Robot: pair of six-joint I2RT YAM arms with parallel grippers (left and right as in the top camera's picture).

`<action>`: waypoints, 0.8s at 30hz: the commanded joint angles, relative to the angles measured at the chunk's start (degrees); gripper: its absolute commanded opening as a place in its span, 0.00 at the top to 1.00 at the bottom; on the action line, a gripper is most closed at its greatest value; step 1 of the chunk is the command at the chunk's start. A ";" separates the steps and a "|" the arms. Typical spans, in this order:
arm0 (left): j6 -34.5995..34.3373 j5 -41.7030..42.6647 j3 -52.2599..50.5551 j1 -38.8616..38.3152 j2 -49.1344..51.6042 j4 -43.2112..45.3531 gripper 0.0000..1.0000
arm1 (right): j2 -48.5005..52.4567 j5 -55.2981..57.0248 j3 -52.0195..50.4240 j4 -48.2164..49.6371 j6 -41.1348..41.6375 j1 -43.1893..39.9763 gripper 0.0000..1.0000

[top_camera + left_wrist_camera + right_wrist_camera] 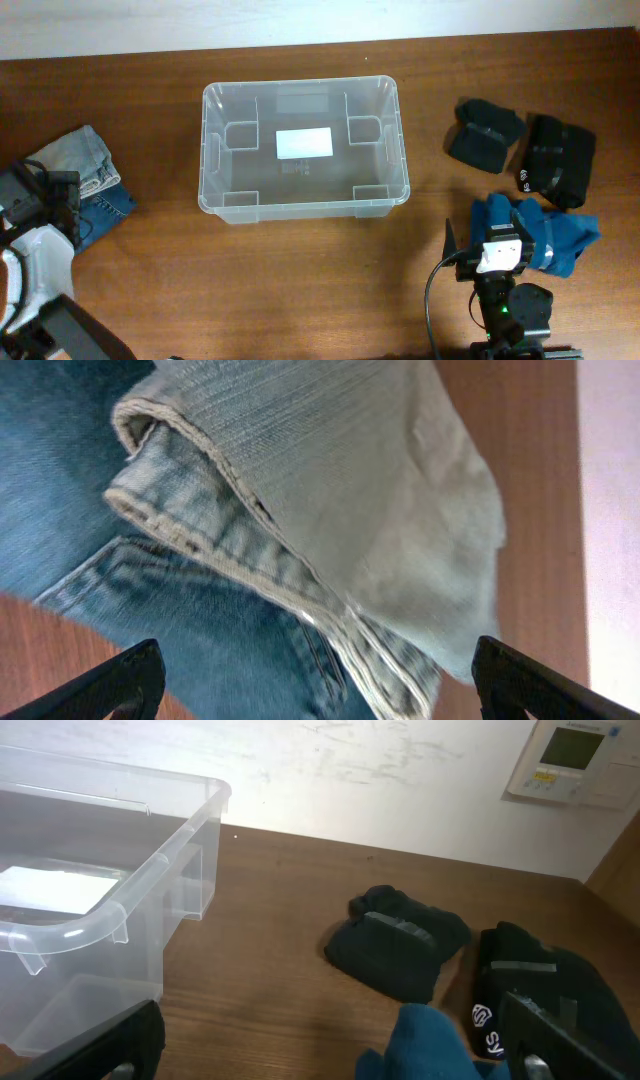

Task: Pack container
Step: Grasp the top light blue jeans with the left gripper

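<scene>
An open clear plastic container (214, 150) sits empty at the middle of the wooden table (300, 290), towards its far edge, a white label (304, 144) showing on its base. To its right, well apart from it, lie two folded black garments (484, 134) (559, 160) side by side. Just in front of them is a crumpled blue cloth (565, 235). The right gripper (335, 1048) hangs low over that cloth, its fingers (100, 1045) spread wide and holding nothing; its wrist camera looks past the blue cloth to the black garments and the container's near corner. On the table's left edge, well clear of the container, a pale folded pair of jeans (82, 160) rests partly on a darker blue pair (108, 207). The left gripper (325, 685) hovers directly above this denim, fingers likewise parted and empty. A white wall control panel (570, 760) shows behind the table in the right wrist view.
</scene>
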 commanded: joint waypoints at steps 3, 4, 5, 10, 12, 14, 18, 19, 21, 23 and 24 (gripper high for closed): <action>-0.61 -1.03 -0.74 0.11 8.13 7.69 0.07 | -0.39 0.48 -0.42 -0.13 0.35 -0.48 0.02; -0.46 -1.05 -0.74 0.11 8.68 8.85 0.07 | -0.39 0.48 -0.42 -0.13 0.33 -0.48 0.02; -0.31 -1.03 -0.74 0.11 9.09 10.36 0.08 | -0.39 0.48 -0.42 -0.11 0.33 -0.48 0.02; -0.09 4.50 -0.57 0.11 9.16 14.21 0.08 | -0.39 0.48 -0.42 -0.11 0.35 -0.48 0.02; -0.07 10.67 -0.55 0.09 9.05 14.67 0.08 | -0.39 0.48 -0.42 -0.13 0.35 -0.48 0.02; -0.04 13.40 -0.55 0.11 8.83 14.67 0.09 | -0.39 0.48 -0.42 -0.13 0.35 -0.48 0.02; 2.29 16.41 -0.50 0.09 6.62 14.67 0.10 | -0.37 0.48 -0.42 -0.13 0.35 -0.48 0.02; 2.62 16.44 -0.50 0.09 5.97 14.64 0.10 | -0.39 0.48 -0.42 -0.13 0.35 -0.48 0.02; 4.09 15.69 -0.50 0.11 4.20 14.67 0.10 | -0.39 0.48 -0.42 -0.11 0.33 -0.48 0.02; 4.96 13.97 -0.50 0.11 2.89 14.69 0.10 | -0.37 0.48 -0.42 -0.11 0.33 -0.48 0.02; 5.22 13.51 -0.50 0.11 2.43 14.64 0.10 | -0.39 0.48 -0.42 -0.13 0.35 -0.48 0.02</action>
